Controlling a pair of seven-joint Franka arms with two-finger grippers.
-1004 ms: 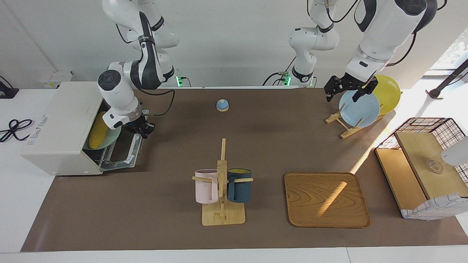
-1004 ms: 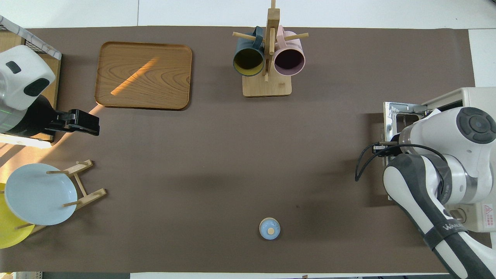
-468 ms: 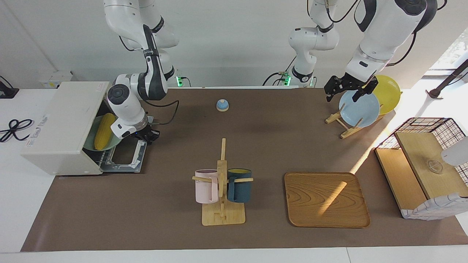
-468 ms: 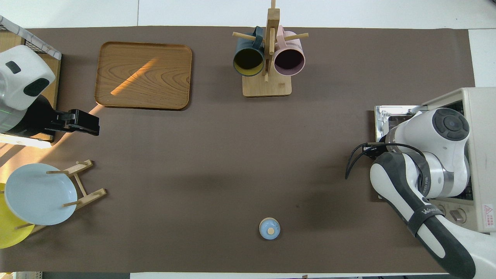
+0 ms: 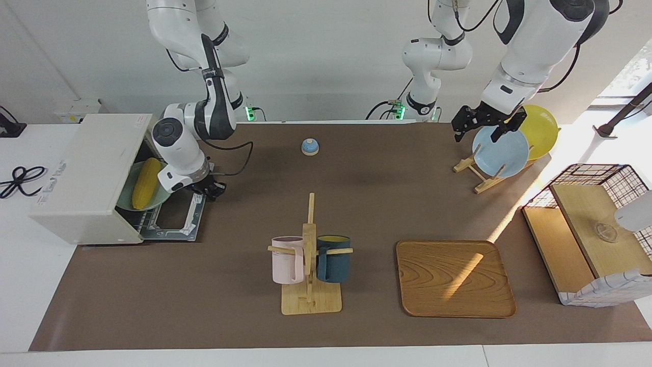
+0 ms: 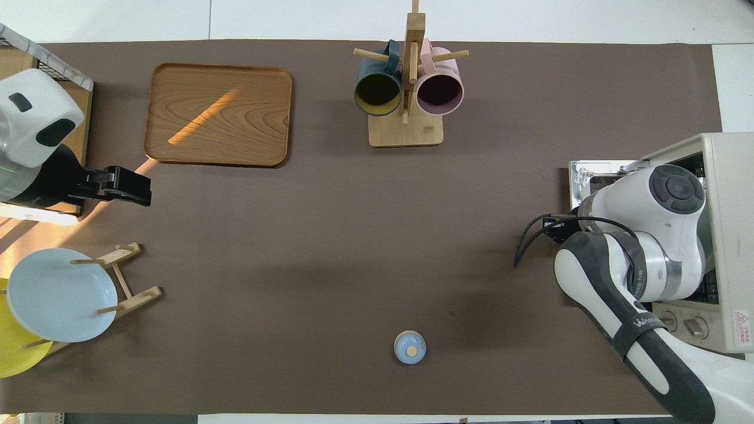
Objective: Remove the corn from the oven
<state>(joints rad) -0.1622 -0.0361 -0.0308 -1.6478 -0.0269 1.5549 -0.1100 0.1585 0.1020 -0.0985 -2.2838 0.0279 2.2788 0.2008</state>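
Observation:
The white oven (image 5: pixel 86 168) stands at the right arm's end of the table, and its top also shows in the overhead view (image 6: pixel 727 176). Its door (image 5: pixel 175 221) lies open and flat on the table in front of it. The yellow corn (image 5: pixel 144 176) lies on a green plate (image 5: pixel 125 200) on the rack inside; the overhead view does not show it. My right gripper (image 5: pixel 208 189) is at the outer edge of the door, by the handle. My left gripper (image 5: pixel 484 125) hangs open and empty over the plate rack and waits.
A small blue bell (image 5: pixel 309 147) sits near the robots. A mug rack (image 5: pixel 309 255) with a pink and a dark mug stands mid-table. A wooden tray (image 5: pixel 455 278), a blue plate (image 5: pixel 500 152), a yellow plate (image 5: pixel 541 130) and a wire basket (image 5: pixel 591 229) are toward the left arm's end.
My right gripper has moved down and away from the oven's opening, and the door has swung from part open to flat. The left arm has not moved.

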